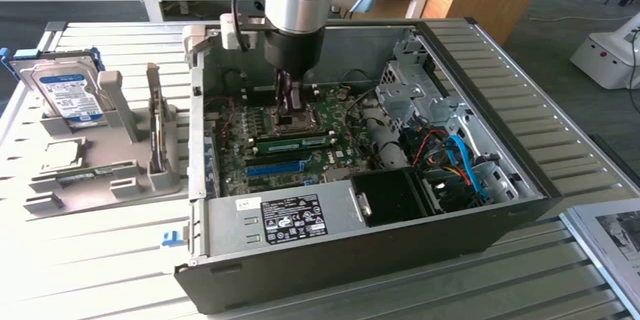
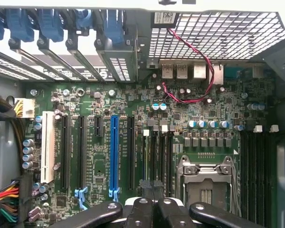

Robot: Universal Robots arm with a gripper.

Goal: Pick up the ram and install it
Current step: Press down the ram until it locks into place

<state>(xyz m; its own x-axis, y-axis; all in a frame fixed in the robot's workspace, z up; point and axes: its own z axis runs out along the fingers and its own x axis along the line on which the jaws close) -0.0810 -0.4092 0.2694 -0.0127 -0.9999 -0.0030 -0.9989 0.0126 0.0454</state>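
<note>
The ram (image 1: 295,142) is a long green stick standing in a motherboard slot beside the CPU socket (image 1: 297,123) inside the open computer case. In the wrist view the ram (image 2: 146,159) shows edge-on as a thin green line running under my fingers. My gripper (image 1: 291,112) hangs straight down over the socket and the ram's slot, with its dark fingers pressed together. The wrist view has the gripper (image 2: 153,192) shut with nothing between the fingers (image 2: 141,209). I cannot tell whether the tips touch the ram.
A blue slot strip (image 1: 275,168) lies in front of the ram. The case walls (image 1: 500,110) ring the board, with the power supply (image 1: 290,219) in front and cables (image 1: 455,159) at the exterior view's right. A hard drive (image 1: 65,91) stands in a grey holder (image 1: 100,174) outside.
</note>
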